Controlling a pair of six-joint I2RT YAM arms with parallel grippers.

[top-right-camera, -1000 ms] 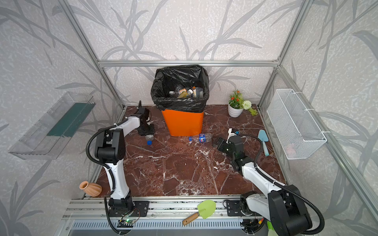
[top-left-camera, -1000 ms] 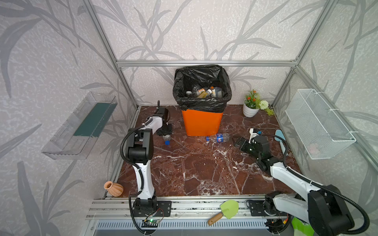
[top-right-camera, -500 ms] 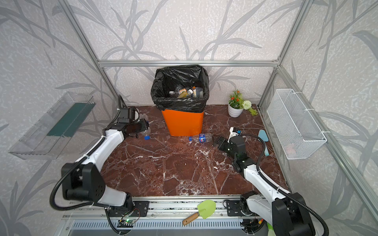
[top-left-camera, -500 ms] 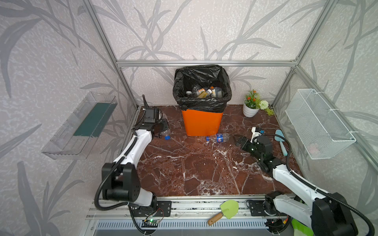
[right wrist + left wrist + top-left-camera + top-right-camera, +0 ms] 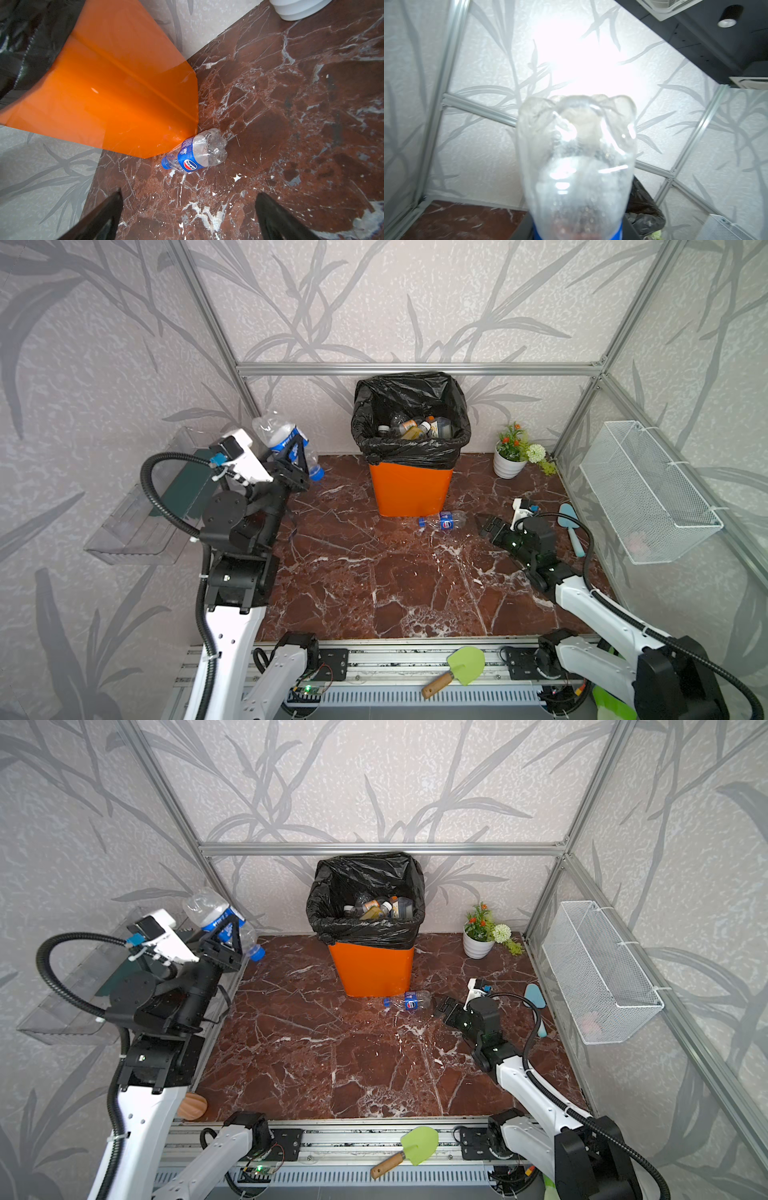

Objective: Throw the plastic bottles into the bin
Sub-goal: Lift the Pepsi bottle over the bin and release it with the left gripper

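Right wrist view, bottle (image 5: 195, 151) ahead of right hand (image 5: 189, 193), beside bin (image 5: 124, 93)

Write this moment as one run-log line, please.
left jaws: shut on blue-label bottle, high, left of orange bin | right jaws: open, aimed at Pepsi bottle lying at bin base

Both top views looked steeply down from the near edge over the whole marble floor (image 5: 374, 580). The left wrist view tilted upward, tight on a clear bottle (image 5: 577, 166); the right wrist view sat low, facing the orange bin (image 5: 116, 93) both also showed
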